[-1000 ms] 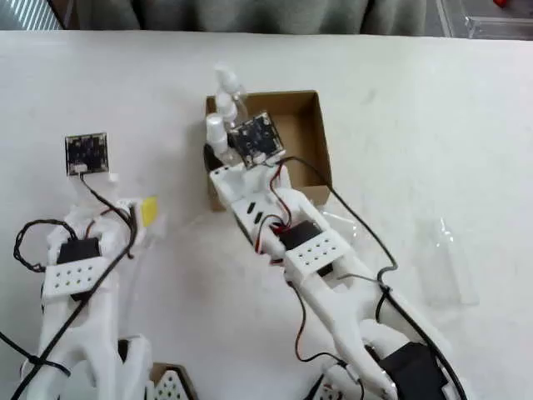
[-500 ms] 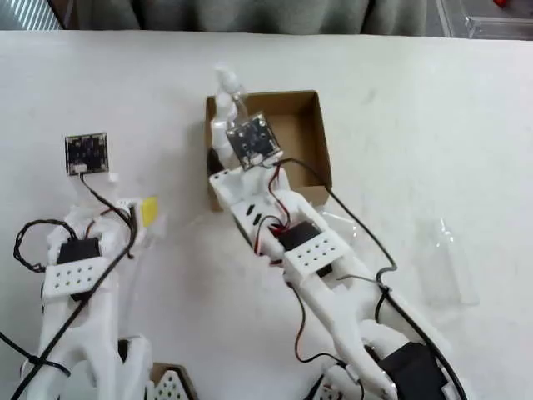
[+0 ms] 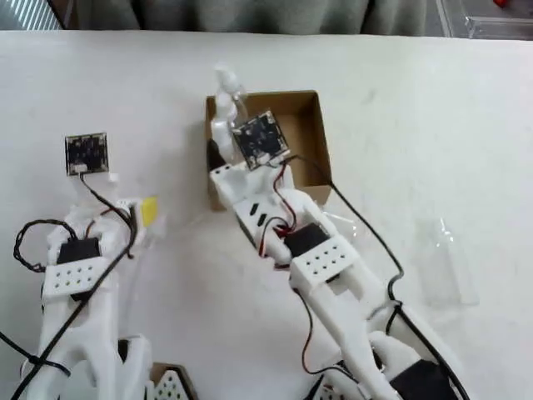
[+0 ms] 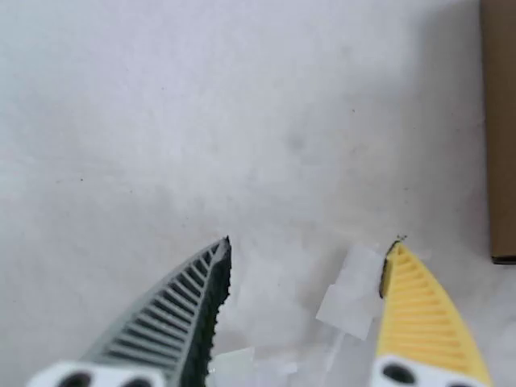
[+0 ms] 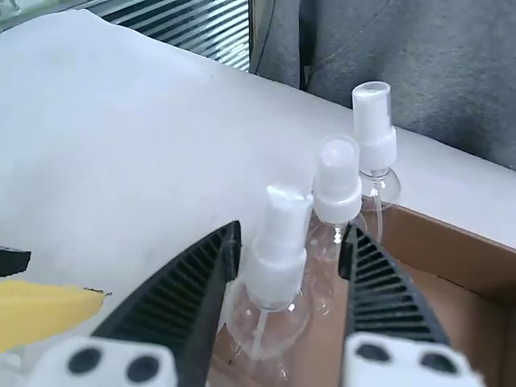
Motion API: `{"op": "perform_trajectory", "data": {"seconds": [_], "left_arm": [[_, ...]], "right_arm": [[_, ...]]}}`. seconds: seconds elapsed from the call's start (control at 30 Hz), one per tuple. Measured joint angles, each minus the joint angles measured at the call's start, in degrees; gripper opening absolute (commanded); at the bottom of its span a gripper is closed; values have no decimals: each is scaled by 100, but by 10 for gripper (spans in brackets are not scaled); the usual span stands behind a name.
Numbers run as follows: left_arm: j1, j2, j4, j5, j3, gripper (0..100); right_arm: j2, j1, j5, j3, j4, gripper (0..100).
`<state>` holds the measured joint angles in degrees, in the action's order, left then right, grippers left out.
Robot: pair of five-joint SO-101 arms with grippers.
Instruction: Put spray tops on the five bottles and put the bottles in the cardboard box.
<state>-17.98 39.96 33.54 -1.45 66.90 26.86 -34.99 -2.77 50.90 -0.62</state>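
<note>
Right arm (image 3: 316,250) is stretched out over the cardboard box (image 3: 304,125), and its gripper (image 5: 292,234) hangs at the box's left-hand wall. I see the black fingers (image 5: 193,290) spread apart with the nearest bottle (image 5: 274,266) standing between them. There is a gap on each side, so nothing is clamped. That bottle has its spray top on and stands upright on the box floor. Behind it in a row come a second bottle (image 5: 334,193) and a third bottle (image 5: 372,137), both capped and upright. I can't tell whether the third stands inside the wall or just outside it.

Left arm (image 3: 79,267) sits well apart from the box. Its gripper (image 4: 306,246) is low over the white table (image 4: 201,97), grey and yellow fingers spread wide, with clear plastic scraps (image 4: 347,294) lying between them.
</note>
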Motion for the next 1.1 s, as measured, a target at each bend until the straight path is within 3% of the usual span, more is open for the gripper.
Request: {"op": "perform_trajectory", "data": {"seconds": [0.33,0.5,0.57,0.83,1.1], "left_arm": [[0,0,0,0,0,290],[0,0,0,0,0,290],[0,0,0,0,0,290],[0,0,0,0,0,290],[0,0,-35,0,141,290]], "right_arm": [[1846,-141,0,0,-2040,162],[3218,193,0,0,-3710,17],[3745,404,0,0,-4264,26],[4949,1899,-44,0,-6040,16],[4281,3868,-993,-9,-6541,16]]}}
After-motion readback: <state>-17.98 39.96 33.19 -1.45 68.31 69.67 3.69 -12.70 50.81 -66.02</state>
